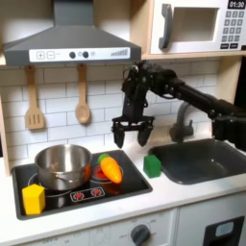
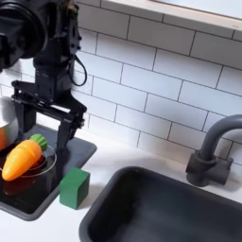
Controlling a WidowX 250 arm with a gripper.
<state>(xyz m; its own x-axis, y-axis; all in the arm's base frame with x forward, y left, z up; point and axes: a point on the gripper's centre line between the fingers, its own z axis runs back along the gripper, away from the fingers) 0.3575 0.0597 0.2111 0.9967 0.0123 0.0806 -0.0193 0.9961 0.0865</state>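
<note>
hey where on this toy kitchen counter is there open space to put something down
Bare counter runs along the front edge, below the sink and right of the stovetop. A smaller patch lies between the green block and the sink. The stovetop is crowded: pot, carrot and yellow piece, with the open gripper hanging over its right end.

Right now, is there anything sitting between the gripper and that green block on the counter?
Nothing visible stands in the way. The gripper hangs open above the counter, and the green block sits just below and toward the second exterior view's right. The carrot lies off to the second exterior view's left, on the stovetop.
</note>
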